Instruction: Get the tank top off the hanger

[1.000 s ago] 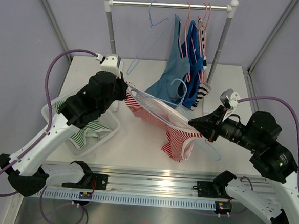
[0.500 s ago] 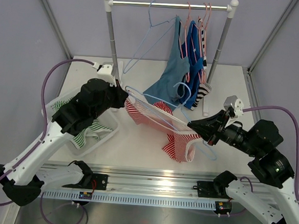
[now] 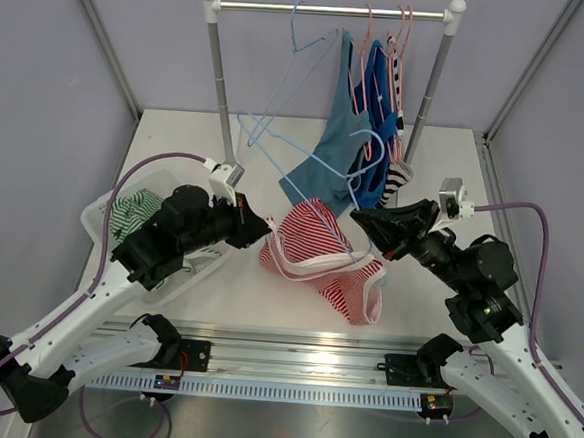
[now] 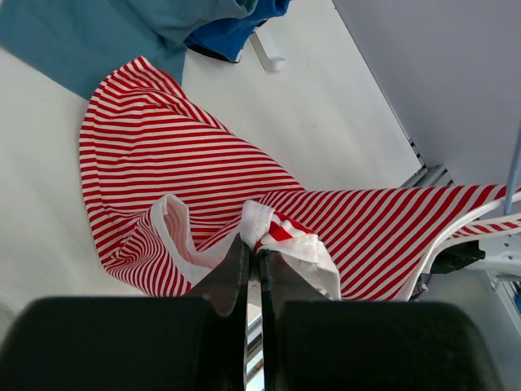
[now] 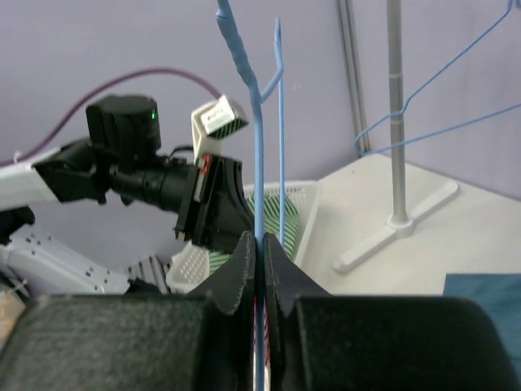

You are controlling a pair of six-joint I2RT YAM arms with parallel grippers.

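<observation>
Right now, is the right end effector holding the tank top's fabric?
No, the right end effector is shut on the blue hanger wire, not on the red striped tank top.

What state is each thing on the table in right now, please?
Left gripper, shut on the striped tank top.
Right gripper, shut on the blue hanger.
Striped tank top, bunched, partly lying on the table.
Blue hanger, held in the air.
Basket, holding a green-striped garment.

Drops red-and-white striped fabric tank top [image 3: 319, 266] from taut span to slack heap; swings light-blue wire hanger [image 5: 258, 163] upright.
</observation>
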